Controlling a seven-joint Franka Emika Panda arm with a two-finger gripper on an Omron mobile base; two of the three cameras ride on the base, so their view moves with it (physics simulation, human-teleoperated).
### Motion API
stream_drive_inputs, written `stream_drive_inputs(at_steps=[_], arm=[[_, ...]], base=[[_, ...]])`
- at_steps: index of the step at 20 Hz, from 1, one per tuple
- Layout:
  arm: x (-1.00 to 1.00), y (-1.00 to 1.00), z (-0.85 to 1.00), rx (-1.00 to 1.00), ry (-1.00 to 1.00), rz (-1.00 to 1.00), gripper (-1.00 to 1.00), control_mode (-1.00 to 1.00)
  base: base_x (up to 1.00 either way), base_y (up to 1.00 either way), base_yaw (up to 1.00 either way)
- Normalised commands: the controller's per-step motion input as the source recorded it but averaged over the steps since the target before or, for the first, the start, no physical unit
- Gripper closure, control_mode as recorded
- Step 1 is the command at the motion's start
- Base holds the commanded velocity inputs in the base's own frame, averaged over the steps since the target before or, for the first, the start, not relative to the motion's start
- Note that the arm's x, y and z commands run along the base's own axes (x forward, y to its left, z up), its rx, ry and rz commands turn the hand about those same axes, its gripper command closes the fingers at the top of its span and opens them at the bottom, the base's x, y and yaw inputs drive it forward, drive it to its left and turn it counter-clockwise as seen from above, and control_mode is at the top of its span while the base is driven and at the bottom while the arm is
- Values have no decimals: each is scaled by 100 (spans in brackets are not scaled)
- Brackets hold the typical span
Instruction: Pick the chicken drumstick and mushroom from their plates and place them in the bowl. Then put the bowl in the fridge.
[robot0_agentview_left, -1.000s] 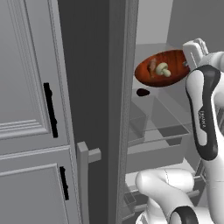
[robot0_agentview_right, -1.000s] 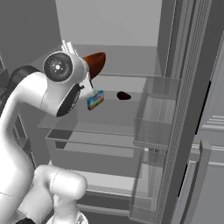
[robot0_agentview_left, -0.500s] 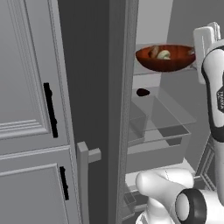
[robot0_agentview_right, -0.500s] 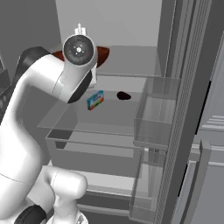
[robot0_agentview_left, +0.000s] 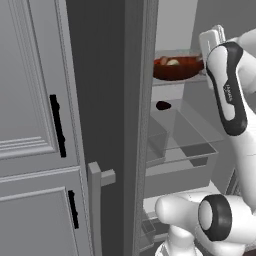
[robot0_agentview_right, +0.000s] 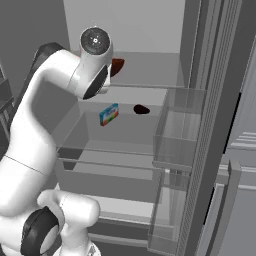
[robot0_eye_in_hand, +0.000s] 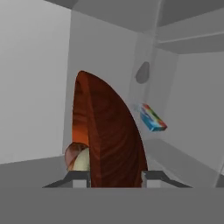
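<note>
Jaws clamp the bowl (robot0_eye_in_hand: 109, 140) rim inside the fridge (robot0_agentview_right: 150, 45).

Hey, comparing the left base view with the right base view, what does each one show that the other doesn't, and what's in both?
Left base view alone: the food in the bowl, a pale mushroom beside a reddish piece, and a closed panelled door with black handles. Right base view alone: a small colourful box on the fridge shelf. Both: the bowl up in the open fridge, a small dark item on the shelf below, and the white arm.
</note>
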Motion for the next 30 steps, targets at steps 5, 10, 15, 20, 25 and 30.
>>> stream_drive_inputs(at_steps=[5,10,15,20,25,30], arm=[[42,14,-22,0,6,0,100,-100],[48,16,-19,0,0,0,100,-100],[74,7,-11,-3,0,-2,100,-100],[86,8,-2,-4,0,-6,100,-100],[33,2,-1,-3,0,-4,-100,-100],[-32,0,1,0,-7,0,-100,-100]], base=[[0,0,0],[0,0,0],[0,0,0],[0,0,0],[0,0,0],[0,0,0]])
